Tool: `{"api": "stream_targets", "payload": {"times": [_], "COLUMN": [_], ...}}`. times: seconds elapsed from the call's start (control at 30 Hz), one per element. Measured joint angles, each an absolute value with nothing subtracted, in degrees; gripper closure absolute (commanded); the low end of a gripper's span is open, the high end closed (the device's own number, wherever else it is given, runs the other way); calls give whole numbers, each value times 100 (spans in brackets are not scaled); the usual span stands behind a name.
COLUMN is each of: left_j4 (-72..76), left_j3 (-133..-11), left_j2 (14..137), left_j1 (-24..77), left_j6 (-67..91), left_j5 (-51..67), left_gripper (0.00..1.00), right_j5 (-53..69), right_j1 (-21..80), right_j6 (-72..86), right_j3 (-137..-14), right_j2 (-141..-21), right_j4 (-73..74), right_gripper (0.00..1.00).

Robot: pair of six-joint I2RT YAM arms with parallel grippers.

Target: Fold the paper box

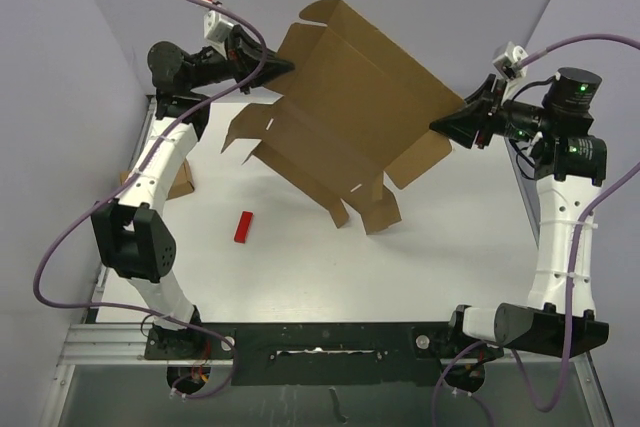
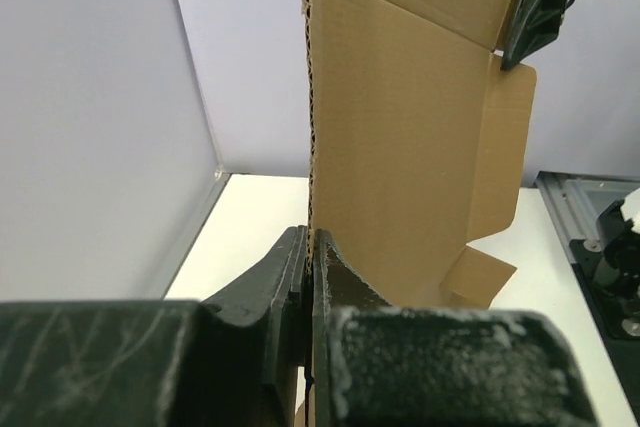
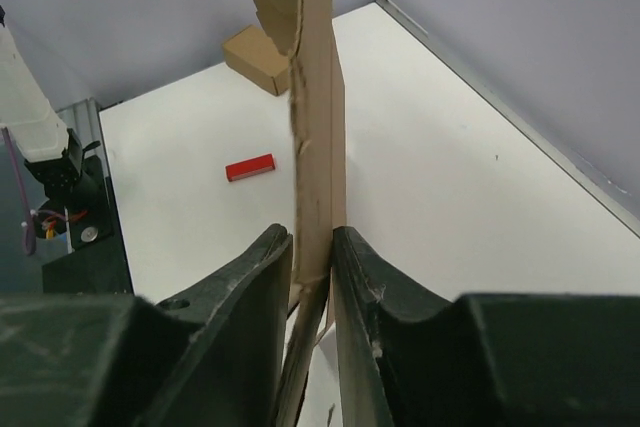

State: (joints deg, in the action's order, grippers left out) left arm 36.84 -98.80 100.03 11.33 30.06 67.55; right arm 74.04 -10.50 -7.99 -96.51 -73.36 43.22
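Here, the paper box point(image 1: 350, 107) is held unfolded over the bench point(image 1: 450, 247), between the left hand point(image 1: 283, 70) and right hand point(image 1: 440, 127), the left clamped on one edge, the right partly open around the opposite edge. Probably light, stiff; grip edges near creases.

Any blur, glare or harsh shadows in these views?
Top external: sharp, evenly lit, no glare on the paper box or table. Left wrist: left gripper blurred up close, cardboard beyond it crisp. Right wrist: right gripper likewise soft, red block sharp.
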Motion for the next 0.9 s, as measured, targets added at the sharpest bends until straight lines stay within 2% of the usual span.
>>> {"api": "stream_targets", "payload": {"times": [0.2, 0.37, 0.57, 0.77, 0.9], "left_j4": [4322, 4613, 4729, 4834, 4875], "left_j3": [-9703, -9697, -9671, -9671, -9671], "left_j2": [10119, 10119, 10119, 10119, 10119], "left_j1": [1066, 1076, 1070, 1061, 1041], "left_j6": [3717, 3953, 4056, 4158, 4182], "left_j5": [6790, 6801, 6792, 6768, 6746], "left_gripper": [100, 100, 100, 100, 100], "right_j5": [7474, 7526, 7491, 7452, 7461], "right_j1": [-1050, -1050, -1050, -1052, -1052], "right_j6": [-377, 318, 1061, 1448, 1570], "right_j3": [-9233, -8768, -8482, -8473, -8468], "right_j2": [-7336, -7293, -7262, -7188, -7170], "right_j4": [3798, 2961, 2137, 1684, 1566], "right_gripper": [65, 65, 74, 98, 100]}}
